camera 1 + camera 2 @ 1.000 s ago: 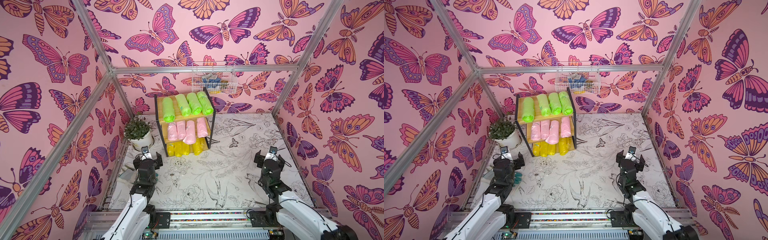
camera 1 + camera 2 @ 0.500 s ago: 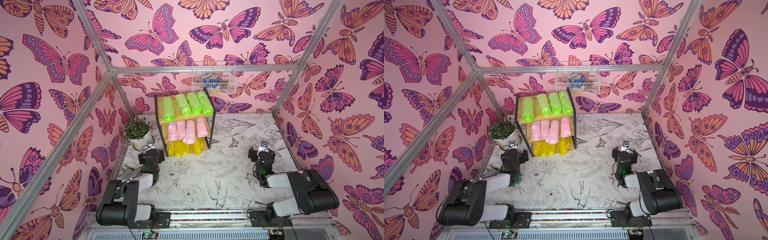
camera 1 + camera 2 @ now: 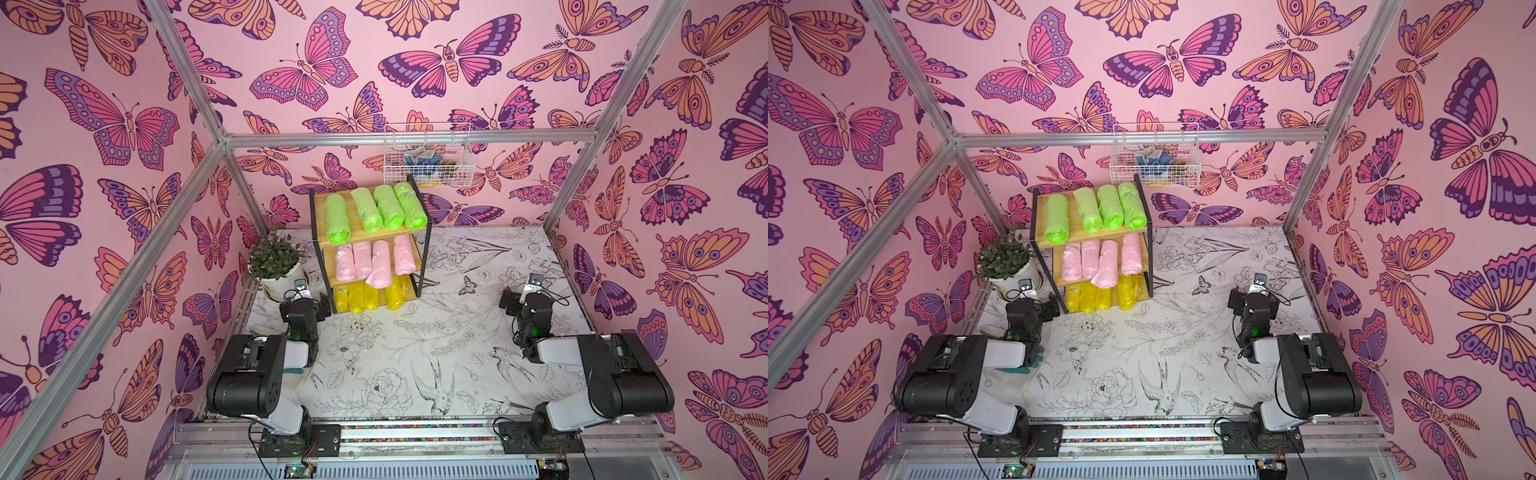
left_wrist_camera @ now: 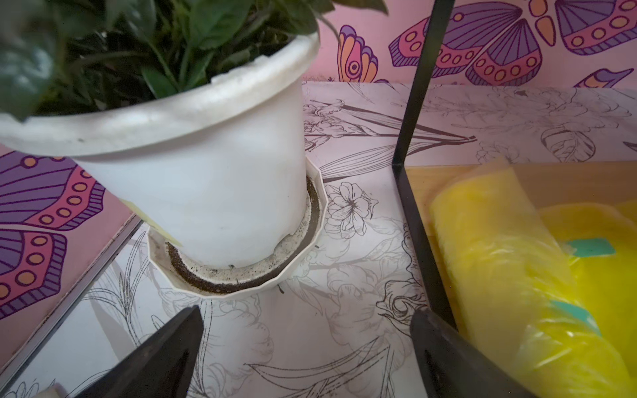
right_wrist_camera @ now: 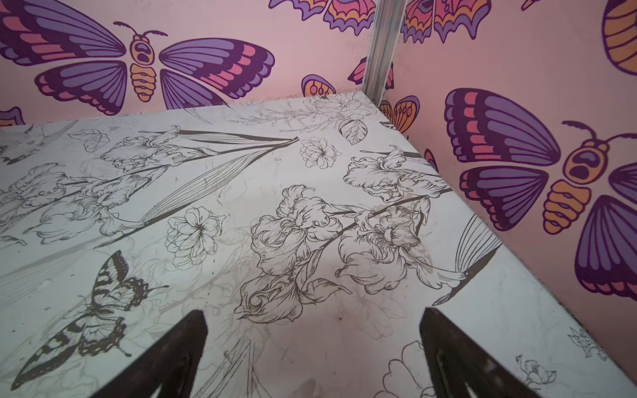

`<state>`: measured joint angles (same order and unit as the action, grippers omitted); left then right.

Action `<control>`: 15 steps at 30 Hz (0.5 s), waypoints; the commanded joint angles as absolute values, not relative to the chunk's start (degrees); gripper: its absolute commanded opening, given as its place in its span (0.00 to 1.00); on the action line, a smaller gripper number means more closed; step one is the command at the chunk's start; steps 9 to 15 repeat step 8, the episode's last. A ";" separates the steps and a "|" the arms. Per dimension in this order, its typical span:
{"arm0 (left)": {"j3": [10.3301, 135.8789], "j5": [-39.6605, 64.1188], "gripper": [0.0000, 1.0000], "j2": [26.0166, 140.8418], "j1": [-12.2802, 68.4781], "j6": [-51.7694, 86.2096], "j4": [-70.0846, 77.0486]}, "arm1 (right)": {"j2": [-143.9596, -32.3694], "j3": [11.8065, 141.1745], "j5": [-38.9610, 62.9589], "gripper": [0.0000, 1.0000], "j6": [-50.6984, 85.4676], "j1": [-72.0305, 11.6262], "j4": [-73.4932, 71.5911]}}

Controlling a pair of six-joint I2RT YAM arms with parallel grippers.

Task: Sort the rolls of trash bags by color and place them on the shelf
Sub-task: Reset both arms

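Note:
The shelf (image 3: 320, 204) (image 3: 1040, 208) stands at the back left of the table, seen in both top views. Several lime green rolls of trash bags (image 3: 376, 208) lie on its top board, several pale pink ones (image 3: 374, 259) on the middle board and several yellow ones (image 3: 365, 297) on the bottom board. My left gripper (image 3: 307, 306) (image 4: 306, 312) hovers low and open in front of the shelf's left corner, with a yellow roll (image 4: 510, 258) just beside one finger and nothing between the fingers. My right gripper (image 3: 525, 301) (image 5: 313, 312) is open over bare table at the right.
A potted plant (image 3: 276, 266) (image 4: 193, 172) in a white pot stands close to the left of the shelf, right ahead of the left gripper. A white wire basket (image 3: 428, 160) hangs on the back wall. A teal object (image 3: 1017, 368) lies partly under the left arm.
Both arms have folded down from a raised pose, and the grippers now sit low and further back on the table. The rolls on the shelf have not moved.

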<state>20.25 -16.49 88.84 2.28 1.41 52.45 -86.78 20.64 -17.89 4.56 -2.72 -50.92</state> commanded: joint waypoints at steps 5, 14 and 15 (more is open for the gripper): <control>19.42 -15.80 1.00 88.38 4.00 -0.22 55.86 | -86.62 23.04 -9.69 0.99 2.45 -2.64 -46.90; 19.42 -16.08 1.00 89.36 4.22 -0.61 58.52 | -86.48 22.72 -9.50 0.99 2.59 -2.46 -47.15; 19.42 -16.08 1.00 89.36 4.22 -0.61 58.52 | -86.48 22.72 -9.50 0.99 2.59 -2.46 -47.15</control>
